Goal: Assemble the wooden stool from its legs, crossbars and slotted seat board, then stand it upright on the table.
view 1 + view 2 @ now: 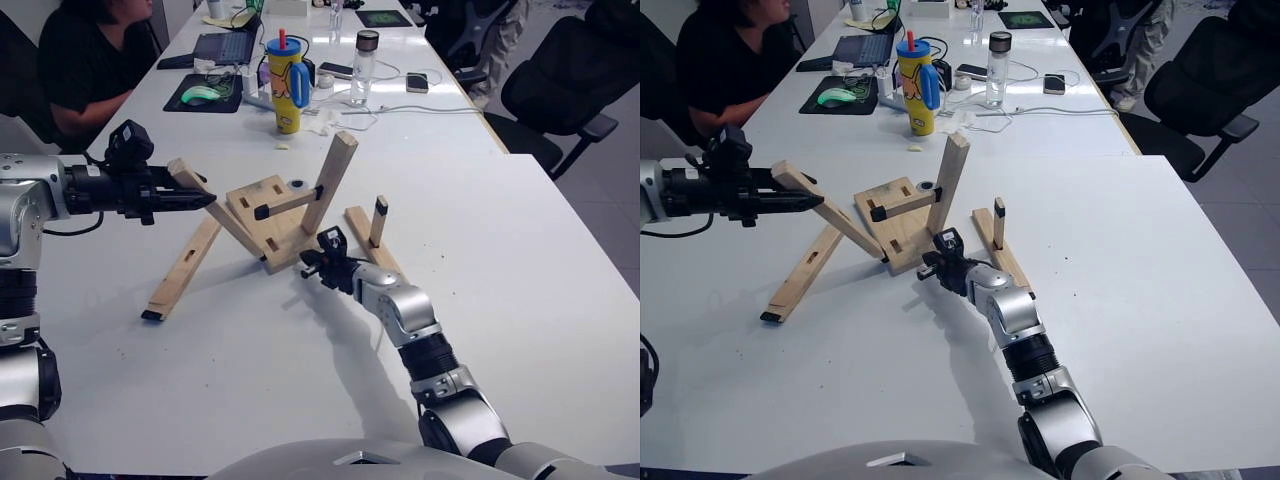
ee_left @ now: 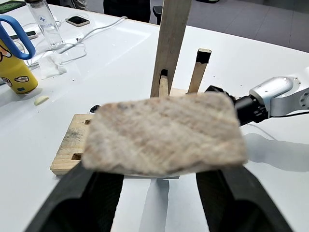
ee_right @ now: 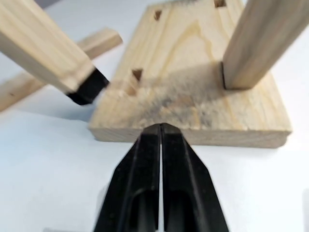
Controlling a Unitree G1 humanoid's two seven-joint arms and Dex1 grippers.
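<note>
The slotted seat board (image 1: 285, 242) lies tilted on the white table. One leg (image 1: 336, 170) stands in it, with a black-tipped crossbar (image 1: 285, 207) sticking out of its side. My left gripper (image 1: 196, 198) is shut on the top end of a second leg (image 1: 232, 228), which slants down so that its black-tipped foot (image 3: 87, 87) sits by a slot in the board. In the left wrist view that leg's end (image 2: 164, 133) sits between my fingers (image 2: 91, 193). My right gripper (image 3: 161, 129) is shut and empty, its tips against the board's near edge (image 3: 193, 133).
A loose leg (image 1: 185, 268) lies flat to the left of the board. Another leg (image 1: 358, 228) lies to the right with a short crossbar (image 1: 378, 220) standing in it. A yellow cup (image 1: 285, 85), bottle (image 1: 363, 65) and cables sit farther back.
</note>
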